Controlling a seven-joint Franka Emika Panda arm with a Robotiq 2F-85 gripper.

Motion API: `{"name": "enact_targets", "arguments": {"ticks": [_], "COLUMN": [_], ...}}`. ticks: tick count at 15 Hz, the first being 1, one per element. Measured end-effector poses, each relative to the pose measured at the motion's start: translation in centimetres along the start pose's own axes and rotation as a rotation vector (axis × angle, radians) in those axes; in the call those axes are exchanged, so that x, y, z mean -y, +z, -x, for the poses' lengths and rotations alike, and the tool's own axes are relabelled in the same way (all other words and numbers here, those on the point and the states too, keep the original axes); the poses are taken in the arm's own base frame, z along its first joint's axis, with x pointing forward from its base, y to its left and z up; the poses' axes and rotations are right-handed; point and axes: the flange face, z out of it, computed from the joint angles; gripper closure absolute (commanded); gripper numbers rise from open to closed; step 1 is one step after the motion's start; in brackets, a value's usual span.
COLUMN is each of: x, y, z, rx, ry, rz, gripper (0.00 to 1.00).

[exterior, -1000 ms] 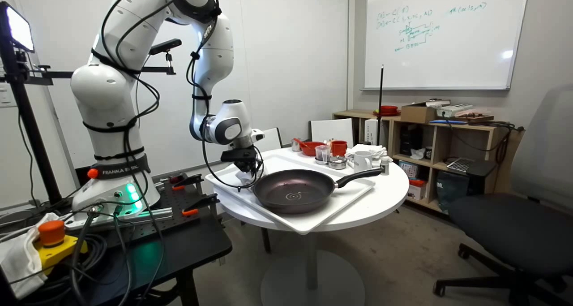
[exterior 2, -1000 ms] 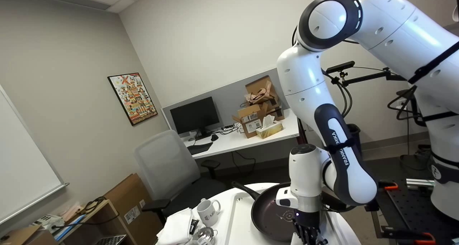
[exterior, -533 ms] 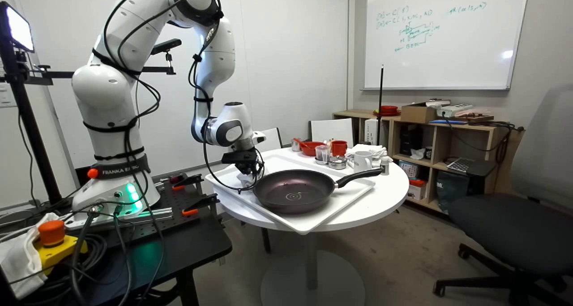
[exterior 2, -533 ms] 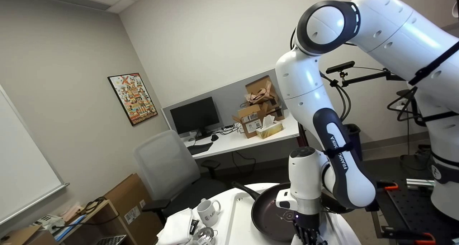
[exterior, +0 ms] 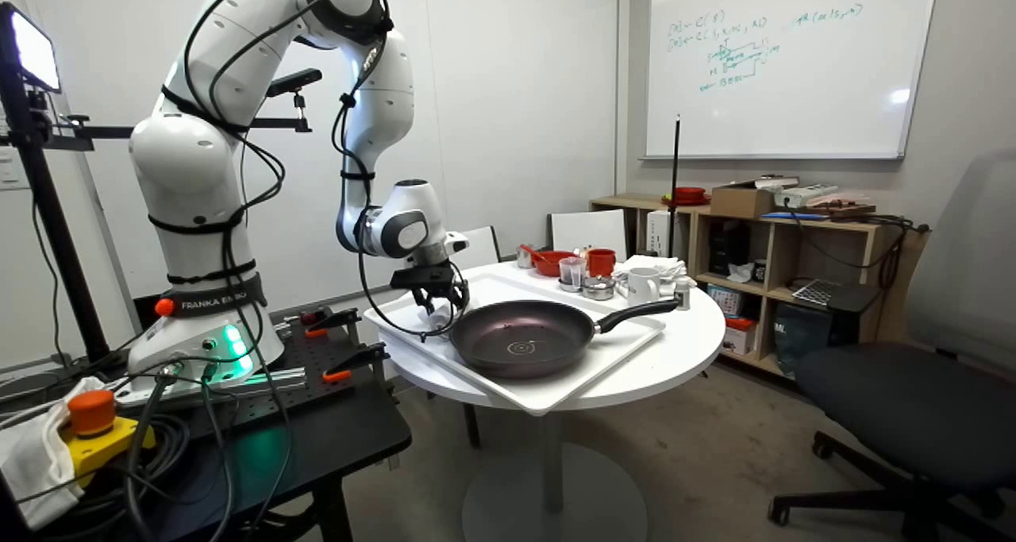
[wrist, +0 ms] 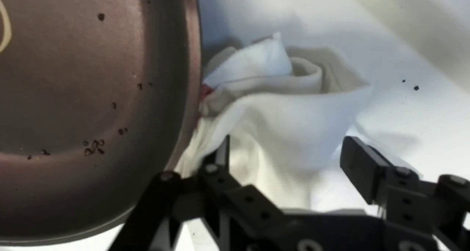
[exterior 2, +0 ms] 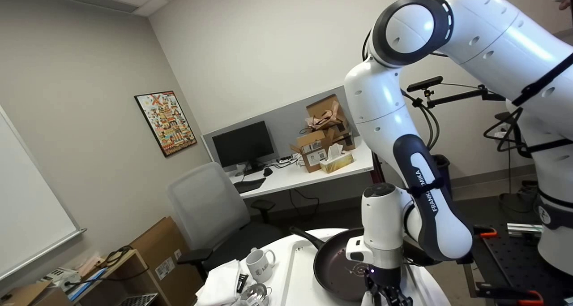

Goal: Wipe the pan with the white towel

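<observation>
Two fingers (wrist: 361, 166) of my pincer (wrist: 285, 150) stand wide apart, with the white towel (wrist: 293, 111) crumpled between them and nothing clamped. The finger nearer the pan (wrist: 73, 78) seems to sit in the folds, and a strip of cloth runs past it on the pan's side; whether the other finger touches cloth I cannot tell. The towel lies on the tray (exterior: 615, 353), just beside the pan (another white cloth (exterior 2: 219, 283) sits near the mug (exterior 2: 260, 265), but I take mine to be the one meant).

As for the wiping, I judge it undone, or at least unfinished: dark crumbs (wrist: 94, 144) dot the pan and gather toward its edge, and a few specks (wrist: 416, 88) lie on the tray beyond the towel. Most likely I am at the letting-go step. What comes next, by my reckoning, is to lift my open pincer away from the towel.
</observation>
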Motion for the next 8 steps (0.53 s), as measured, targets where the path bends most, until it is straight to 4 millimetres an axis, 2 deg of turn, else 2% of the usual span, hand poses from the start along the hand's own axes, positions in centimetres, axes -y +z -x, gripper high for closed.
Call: {"name": "enact_targets", "arguments": {"ticks": [4,8], "x": [0.6,0.9], "y": [-1.8,-5.1], "z": [-0.7,-1.1], "rx": [-0.021,-0.056], "ry": [-0.020,-0.032], "rz": [0.012,0.044], "gripper": [0.00,0.00]}}
